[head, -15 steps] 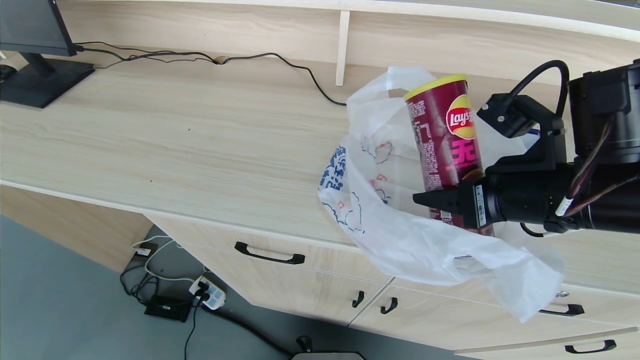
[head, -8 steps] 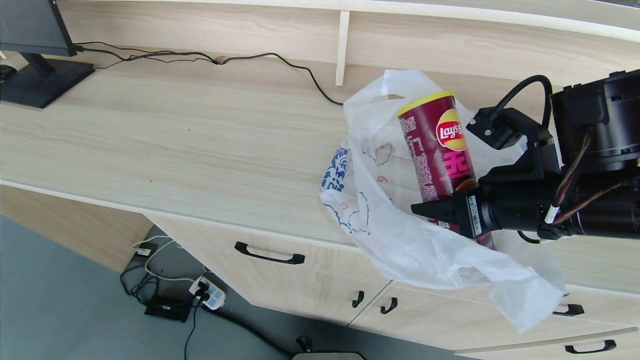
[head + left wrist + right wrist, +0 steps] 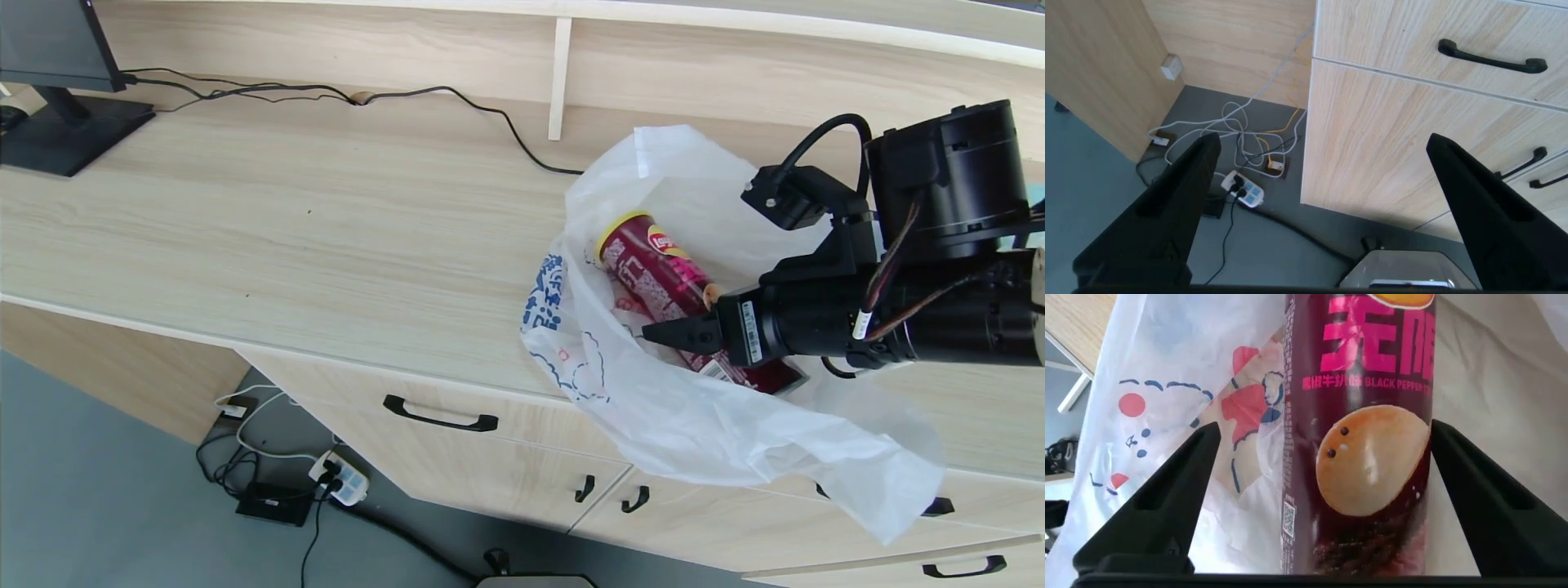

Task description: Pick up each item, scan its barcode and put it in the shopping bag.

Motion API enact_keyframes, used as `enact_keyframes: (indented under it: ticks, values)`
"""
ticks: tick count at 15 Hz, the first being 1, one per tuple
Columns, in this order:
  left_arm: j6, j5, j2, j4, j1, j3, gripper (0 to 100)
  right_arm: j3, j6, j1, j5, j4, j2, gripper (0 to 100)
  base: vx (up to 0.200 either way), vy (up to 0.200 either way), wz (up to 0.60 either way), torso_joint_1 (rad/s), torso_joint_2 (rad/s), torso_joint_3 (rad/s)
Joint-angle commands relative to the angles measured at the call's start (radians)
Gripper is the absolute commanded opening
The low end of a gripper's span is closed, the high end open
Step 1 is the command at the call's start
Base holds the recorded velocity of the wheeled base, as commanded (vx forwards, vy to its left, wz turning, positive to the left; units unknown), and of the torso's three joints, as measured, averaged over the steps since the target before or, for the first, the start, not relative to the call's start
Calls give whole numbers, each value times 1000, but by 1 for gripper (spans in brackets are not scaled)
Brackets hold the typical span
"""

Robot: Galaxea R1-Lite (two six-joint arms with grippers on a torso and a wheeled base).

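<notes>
**Desk:** What is the left gripper [image 3: 1323,143] doing?

**Photographer:** It hangs below the counter's front edge, beside the drawers [image 3: 1413,122]. Its jaws are spread wide with nothing between them, and it plays no part here.

**Desk:** And on the counter [image 3: 326,229]?

**Photographer:** The bag [image 3: 694,425] sits at the front edge, toward the right end, with its plastic spilling down over the drawer fronts. The can [image 3: 653,269] lies tilted inside the bag's mouth. Its yellow lid points toward the back left of the counter and its base toward the front edge.

**Desk:** What has changed?

**Photographer:** A second ago the can stood upright, its lid well above the bag, clamped near the base by the right gripper [image 3: 665,335]. Half a second ago it was lower and starting to lean. Now it has sunk and tipped over into the bag, and the arm has moved left with it.

**Desk:** And the jaws?

**Photographer:** In the right wrist view the fingers [image 3: 1167,506] stand apart on either side of the can [image 3: 1364,457]. The bag [image 3: 1167,376] shows through the gap on one side. I read that as released, with the can resting on the plastic rather than held.

**Desk:** What does that mean for the job?

**Photographer:** This item looks bagged. Whether its barcode was scanned cannot be told. The next move is probably a clean withdrawal, because the overhanging plastic could snag on the fingers or slide off the edge.
</notes>
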Motion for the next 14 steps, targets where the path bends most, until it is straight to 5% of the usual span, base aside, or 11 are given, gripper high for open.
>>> enact_keyframes:
  ticks: [1, 6, 8, 11, 14]
  values:
    - [0, 0, 2, -1, 0, 0, 100, -18, 2, 0, 1, -4, 8, 100, 0, 0, 0, 0, 0, 0]
    - [-5, 0, 2, -1, 0, 0, 100, -52, 6, -6, -2, -105, -72, 100, 0, 0, 0, 0, 0, 0]
    - [-6, 0, 2, 1, 0, 0, 100, 20, -3, 15, -9, -379, -101, 100, 0, 0, 0, 0, 0, 0]
    - [-6, 0, 2, 1, 0, 0, 100, 173, -49, 22, -232, -794, -123, 100, 0, 0, 0, 0, 0, 0]
    - [-5, 0, 2, 4, 0, 0, 100, 236, -73, 28, -221, -699, -247, 100, 0, 0, 0, 0, 0, 0]
